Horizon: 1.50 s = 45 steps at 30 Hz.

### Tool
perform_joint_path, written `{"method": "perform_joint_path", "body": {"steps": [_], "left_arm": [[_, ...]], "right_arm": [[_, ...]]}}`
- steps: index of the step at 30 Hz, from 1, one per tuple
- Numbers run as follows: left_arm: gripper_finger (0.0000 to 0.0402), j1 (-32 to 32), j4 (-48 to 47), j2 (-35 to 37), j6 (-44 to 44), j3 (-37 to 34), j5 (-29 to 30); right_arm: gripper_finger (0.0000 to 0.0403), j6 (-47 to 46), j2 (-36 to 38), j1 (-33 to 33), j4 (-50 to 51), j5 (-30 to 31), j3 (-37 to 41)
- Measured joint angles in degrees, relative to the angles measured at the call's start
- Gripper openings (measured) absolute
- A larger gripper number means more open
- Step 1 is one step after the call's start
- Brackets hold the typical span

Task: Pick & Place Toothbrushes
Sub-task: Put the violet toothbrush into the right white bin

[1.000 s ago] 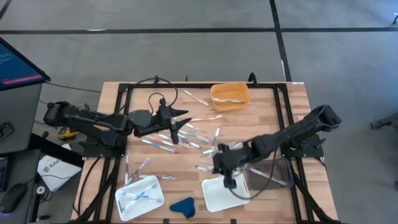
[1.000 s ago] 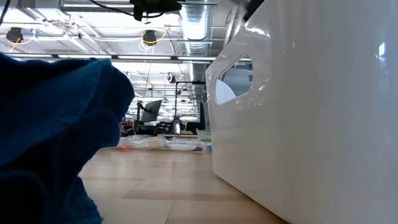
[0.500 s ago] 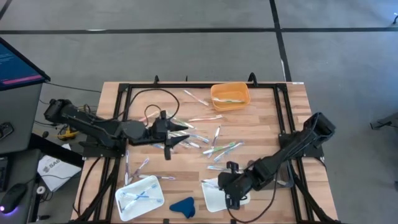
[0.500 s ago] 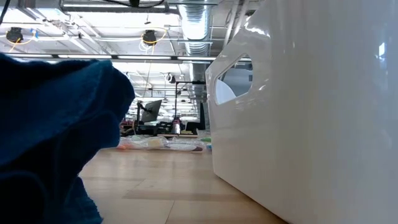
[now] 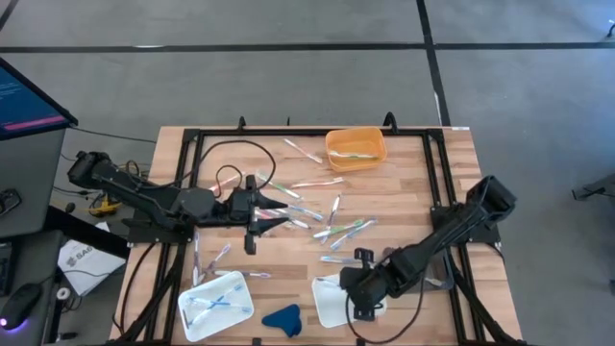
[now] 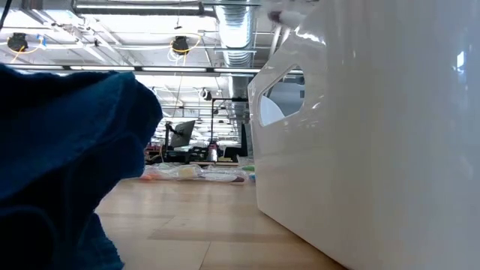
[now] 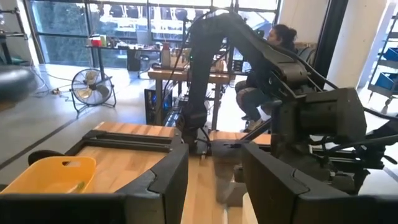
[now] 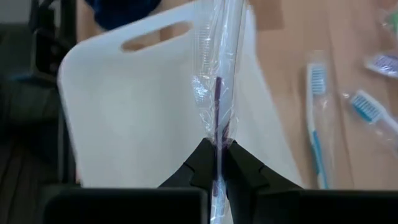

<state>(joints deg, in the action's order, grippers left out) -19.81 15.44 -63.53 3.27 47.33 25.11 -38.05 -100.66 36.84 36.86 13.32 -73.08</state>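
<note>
Many toothbrushes (image 5: 322, 226) lie scattered flat on the wooden table's middle. My right gripper (image 5: 354, 296) hangs over the near right white tray (image 5: 332, 308) and is shut on one toothbrush in a clear wrapper (image 8: 219, 106). My left gripper (image 5: 274, 211) is level over the left part of the scatter. It is open, and nothing shows between its fingers (image 7: 155, 186) in the left wrist view. More toothbrushes lie in the near left white tray (image 5: 216, 305). My right gripper pinches the wrapped toothbrush by its purple handle part (image 8: 217, 144) between its two fingertips. It comes slanting down from the table's right. The rest of the toothbrush sticks out past the fingertips over the white tray (image 8: 143, 112); whether it touches the tray I cannot tell.
An orange bin (image 5: 356, 149) with something inside stands at the far edge. A blue cloth lump (image 5: 282, 319) lies between the two white trays and fills the low view's left. A black cable (image 5: 226, 159) loops by the left arm. A black frame rims the table. A person sits beyond the table.
My right gripper has carried the wrapped toothbrush toward the near edge and down, from over the scatter to over the near right tray, tipping further down. My left gripper has swung toward the near edge over the scatter and stayed open.
</note>
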Motion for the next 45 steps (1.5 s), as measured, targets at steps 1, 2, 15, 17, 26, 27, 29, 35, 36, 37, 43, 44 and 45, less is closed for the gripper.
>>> {"method": "perform_joint_path", "body": {"steps": [1,2,15,17,26,27,29,35,36,37,43,44,45], "left_arm": [[0.0145,0.0,0.0,0.0,0.0,0.0,0.0],[0.0145,0.0,-0.1,0.0,0.0,0.0,0.0],[0.0145,0.0,0.0,0.0,0.0,0.0,0.0],[0.0145,-0.2,0.0,0.0,0.0,0.0,0.1],[0.0145,-0.2,0.0,-0.1,0.0,-0.2,0.1],[0.0145,-0.2,0.0,-0.1,0.0,-0.2,0.1],[0.0145,-0.2,0.0,-0.1,0.0,-0.2,0.1],[0.0145,-0.2,0.0,-0.1,0.0,-0.2,0.1],[0.0145,-0.2,0.0,-0.1,0.0,-0.2,0.1],[0.0145,-0.2,0.0,-0.1,0.0,-0.2,0.1],[0.0145,-0.2,0.0,-0.1,0.1,-0.2,0.1],[0.0145,-0.2,0.0,-0.1,0.1,-0.2,0.1],[0.0145,-0.2,0.0,-0.1,0.2,-0.2,0.1]], "right_arm": [[0.0016,0.3,0.0,0.3,0.3,-0.2,0.0],[0.0016,0.4,0.0,0.7,0.7,-0.2,0.0],[0.0018,2.0,0.0,0.3,1.6,-1.3,1.8],[0.0018,1.0,0.0,-0.3,1.1,-1.3,2.6],[0.0019,-0.4,0.0,-0.8,0.3,-1.9,3.8],[0.0019,-0.1,0.0,-0.5,0.1,-2.1,3.8],[0.0019,0.0,0.0,-0.1,0.0,-2.8,3.8],[0.002,1.9,-1.7,0.7,-1.8,-4.7,3.8],[0.0021,2.6,-2.3,0.8,-2.2,-5.6,3.8],[0.0023,3.3,-3.0,0.9,-3.2,-6.1,3.8],[0.0031,4.6,-6.5,-0.9,-4.6,-9.3,3.8],[0.0035,4.6,-6.5,-1.1,-4.6,-9.8,3.8],[0.0038,4.6,-6.5,-1.5,-4.6,-10.4,3.8]]}}
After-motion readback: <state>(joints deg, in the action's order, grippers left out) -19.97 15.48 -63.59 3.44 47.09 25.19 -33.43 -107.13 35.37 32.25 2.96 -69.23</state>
